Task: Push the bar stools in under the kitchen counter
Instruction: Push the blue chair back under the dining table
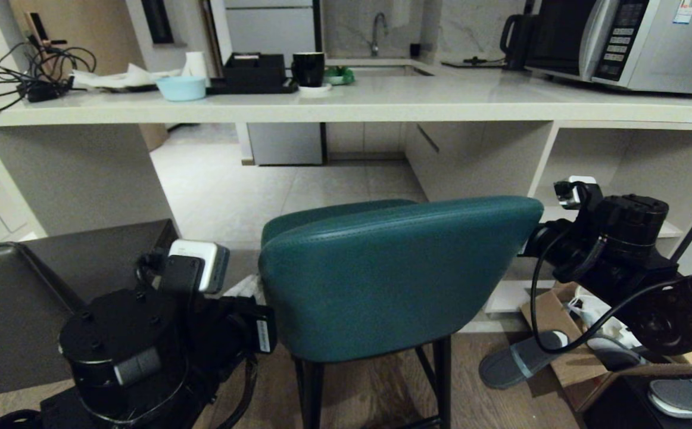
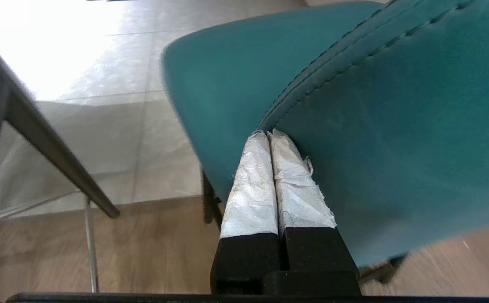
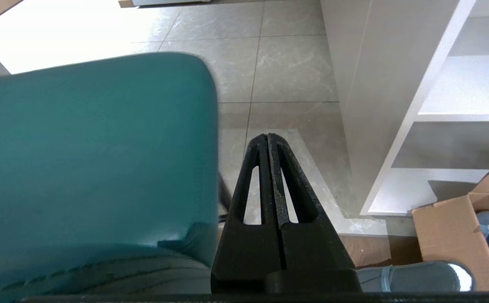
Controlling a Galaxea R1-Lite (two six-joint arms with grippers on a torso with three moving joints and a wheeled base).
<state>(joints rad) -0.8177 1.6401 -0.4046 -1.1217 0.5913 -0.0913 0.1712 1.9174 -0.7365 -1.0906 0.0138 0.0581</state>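
The teal bar stool (image 1: 393, 274) stands in the middle with its curved backrest toward me, short of the kitchen counter (image 1: 382, 101). The dark grey bar stool (image 1: 24, 298) stands at the left, also outside the counter. My left arm (image 1: 143, 333) reaches to the teal backrest's left edge. In the left wrist view, my left gripper (image 2: 269, 133) is shut, and its white-taped fingertips touch the backrest (image 2: 396, 126) at the seam. My right arm (image 1: 608, 238) is at the backrest's right edge. My right gripper (image 3: 267, 136) is shut, empty, and just beside the teal backrest (image 3: 93, 147).
White open shelves (image 1: 620, 179) fill the counter's right end. A cardboard box (image 1: 566, 333) and a grey slipper (image 1: 519, 357) lie on the floor at the right. On the counter are a microwave (image 1: 632, 42), a blue bowl (image 1: 180, 87), a black mug (image 1: 308, 68) and cables (image 1: 18, 77).
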